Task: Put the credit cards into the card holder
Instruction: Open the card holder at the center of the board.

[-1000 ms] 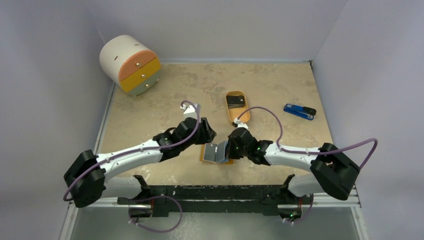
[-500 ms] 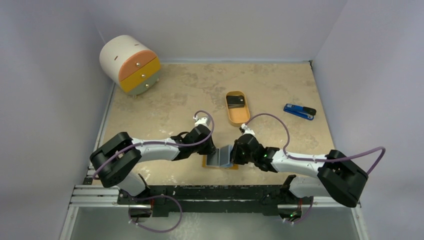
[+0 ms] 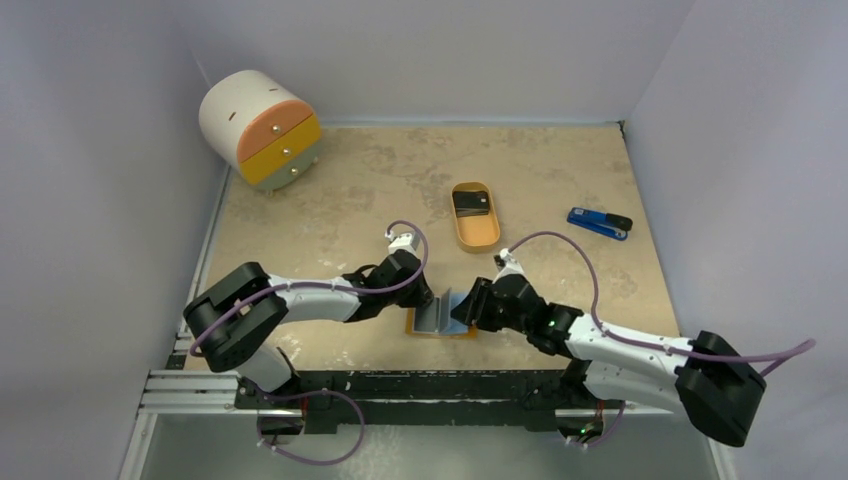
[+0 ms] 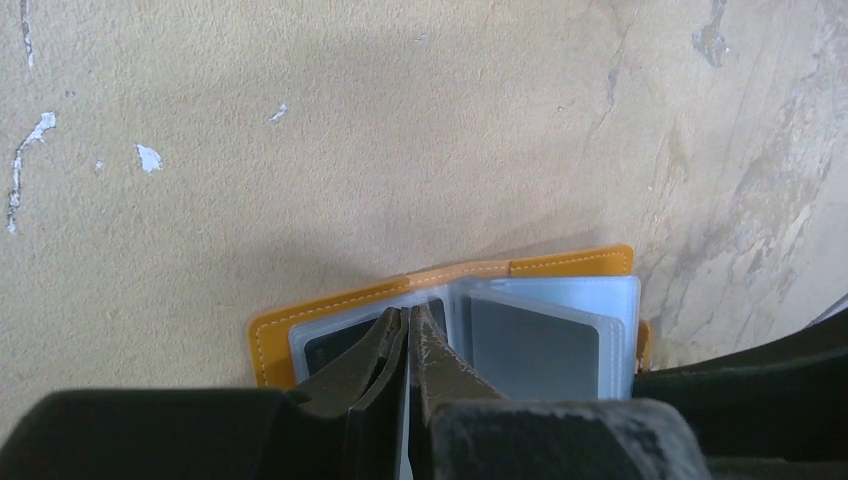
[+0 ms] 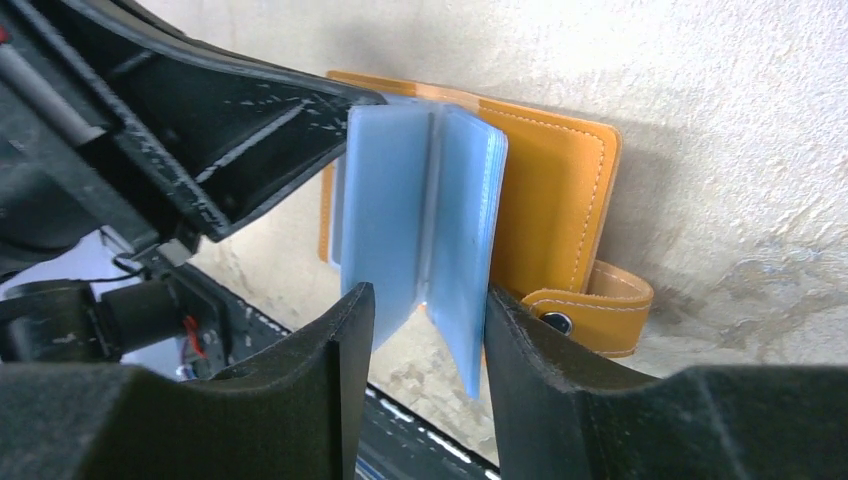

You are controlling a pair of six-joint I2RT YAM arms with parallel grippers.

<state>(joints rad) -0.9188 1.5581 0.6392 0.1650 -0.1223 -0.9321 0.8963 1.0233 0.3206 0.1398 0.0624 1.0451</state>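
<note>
The card holder (image 3: 441, 324) lies open near the table's front edge, orange cover down, pale blue sleeves standing up. My left gripper (image 4: 408, 316) is shut, its tips on the flat left sleeve; a dark credit card (image 4: 328, 346) shows inside that sleeve. My right gripper (image 5: 428, 300) is open, its fingers either side of the fanned sleeves (image 5: 385, 190), with the orange cover (image 5: 550, 200) and snap tab (image 5: 592, 306) just beyond. In the top view the left gripper (image 3: 430, 301) and right gripper (image 3: 463, 309) meet over the holder. Another black credit card (image 3: 470, 203) rests in the orange tray.
The oval orange tray (image 3: 479, 236) sits mid-table behind the holder. A blue-and-black gadget (image 3: 599, 223) lies at the right. A round white cabinet with orange and yellow drawers (image 3: 260, 128) stands at the back left. The front rail runs just below the holder.
My left gripper came down onto the holder and shut, its tips on the flat left sleeve. My right gripper opened, letting go of the sleeves, and its arm drew back to the right.
</note>
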